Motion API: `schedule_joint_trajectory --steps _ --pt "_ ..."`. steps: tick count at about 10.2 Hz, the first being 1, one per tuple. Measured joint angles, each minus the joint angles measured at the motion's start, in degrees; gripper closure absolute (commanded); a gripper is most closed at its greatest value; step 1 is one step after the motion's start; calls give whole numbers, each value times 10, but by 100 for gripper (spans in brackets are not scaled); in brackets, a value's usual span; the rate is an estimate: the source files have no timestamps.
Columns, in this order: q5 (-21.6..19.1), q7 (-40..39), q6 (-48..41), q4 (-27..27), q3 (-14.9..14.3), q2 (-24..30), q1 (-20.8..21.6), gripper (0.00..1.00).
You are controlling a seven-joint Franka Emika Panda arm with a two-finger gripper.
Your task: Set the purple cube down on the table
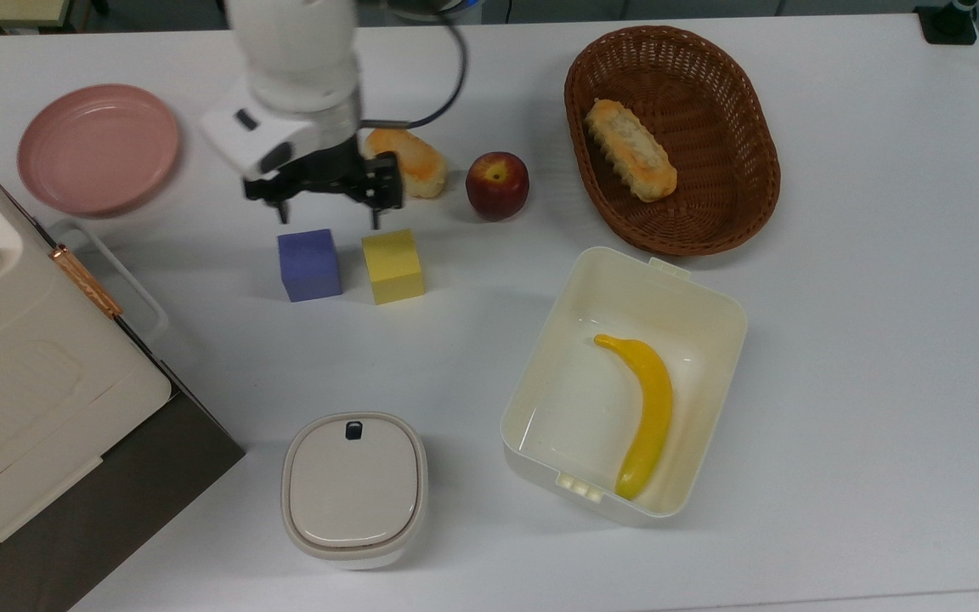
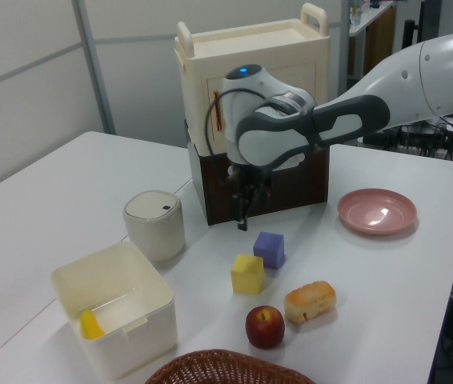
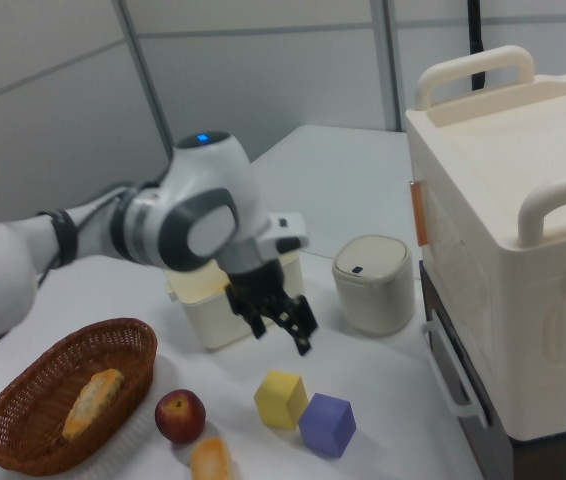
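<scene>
Gripper (image 1: 325,218) fingers spread apart, we note, above the small matte purple cube (image 1: 309,264) resting on the white tabletop (image 1: 863,340), just beside the yellow cube (image 1: 393,265).

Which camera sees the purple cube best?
The top view: the purple cube sits whole on the table, apart from the yellow cube, with the open pincer above. The left view shows it smaller, behind the yellow cube. The right view shows it clearly near the bottom edge.
</scene>
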State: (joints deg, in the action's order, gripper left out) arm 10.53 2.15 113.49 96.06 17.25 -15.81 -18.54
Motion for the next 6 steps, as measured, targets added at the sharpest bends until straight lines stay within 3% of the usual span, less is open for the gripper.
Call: schedule_joint_trajectory --steps 2,4,6 --pt "-7 17 -82 -39 -16 24 59 0" --pt "-53 18 -124 -51 -110 75 148 0" --pt "-71 18 -164 -51 -197 107 208 0"
